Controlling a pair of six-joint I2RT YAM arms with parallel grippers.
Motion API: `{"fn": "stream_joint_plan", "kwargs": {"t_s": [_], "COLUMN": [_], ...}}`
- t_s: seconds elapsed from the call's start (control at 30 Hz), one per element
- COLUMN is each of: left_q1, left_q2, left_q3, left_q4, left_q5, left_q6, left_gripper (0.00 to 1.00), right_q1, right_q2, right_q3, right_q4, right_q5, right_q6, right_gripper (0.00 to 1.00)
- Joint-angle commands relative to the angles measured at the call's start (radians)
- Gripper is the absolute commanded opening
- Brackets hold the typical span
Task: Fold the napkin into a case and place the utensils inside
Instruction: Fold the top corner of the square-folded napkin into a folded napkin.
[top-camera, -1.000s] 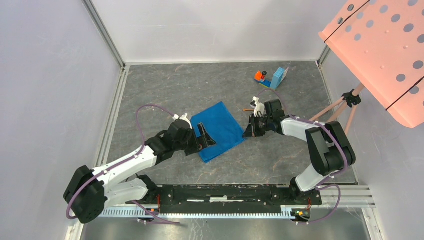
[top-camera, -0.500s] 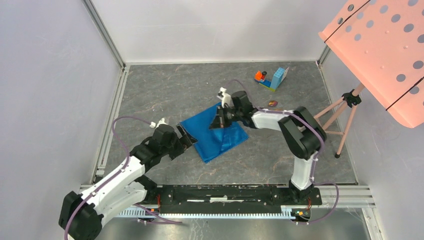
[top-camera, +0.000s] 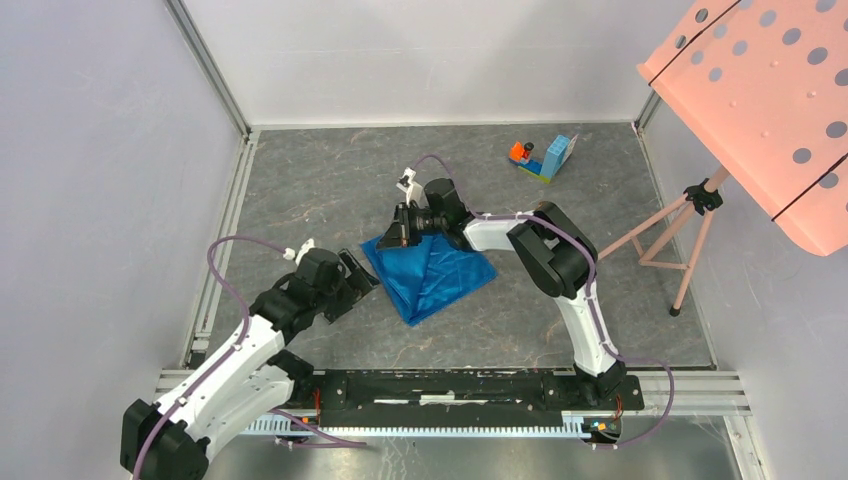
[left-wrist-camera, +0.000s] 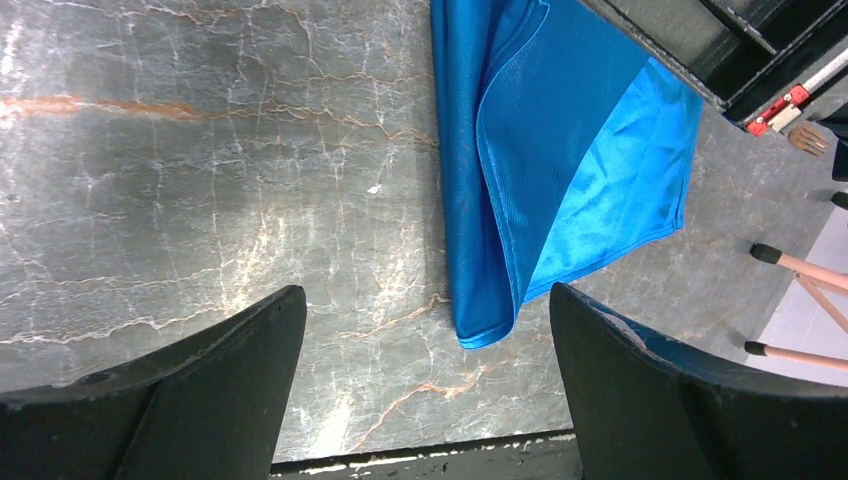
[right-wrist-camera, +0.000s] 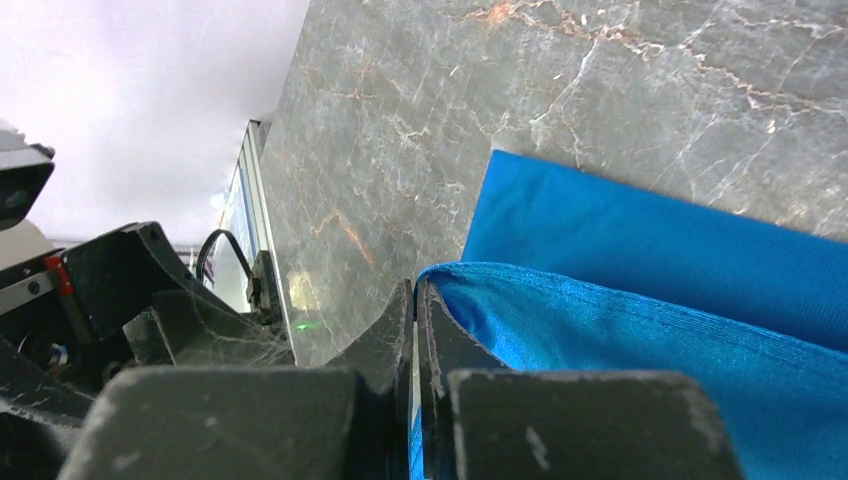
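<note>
Top view: the napkin (top-camera: 440, 278) lies mid-frame on the table (top-camera: 330, 180), partly folded. The right tool (top-camera: 393, 238) is clamped on its upper-left edge. The left tool (top-camera: 362, 274) sits spread wide just left of it, holding nothing.

Left wrist: the napkin's up and right of the gap, fold line running top to bottom.

Right wrist: the flap's edge is pinched tight, so I'd say the right arm finishes this fold.

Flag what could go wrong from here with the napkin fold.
1. The right jaws pinch only a thin edge of the bright blue shiny cloth napkin; it could slip out mid-fold.
2. The left jaws stand open over the grey marbled table, off the cloth, so nothing pins it; the napkin may drag instead of creasing.
3. The layers lie skewed in the left wrist view, so the fold may come out crooked.
</note>
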Motion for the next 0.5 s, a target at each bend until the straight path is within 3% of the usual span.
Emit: {"fn": "stream_joint_plan", "kwargs": {"t_s": [0.0, 0.47], "left_q1": [0.006, 0.01], "left_q2": [-0.021, -0.077], "left_q3": [0.048, 0.078], "left_q4": [-0.03, -0.093], "left_q5": [-0.043, -0.089], "left_q6": [0.021, 0.042], "left_gripper": [0.97, 0.98], "right_q1": [0.004, 0.012], "right_q2": [0.044, 0.12], "right_q3": [0.069, 0.144], "right_q4": [0.064, 0.016], "right_q5": [0.003, 0.011], "right_q6": [0.025, 0.011], "right_gripper": [0.0, 0.05]}}
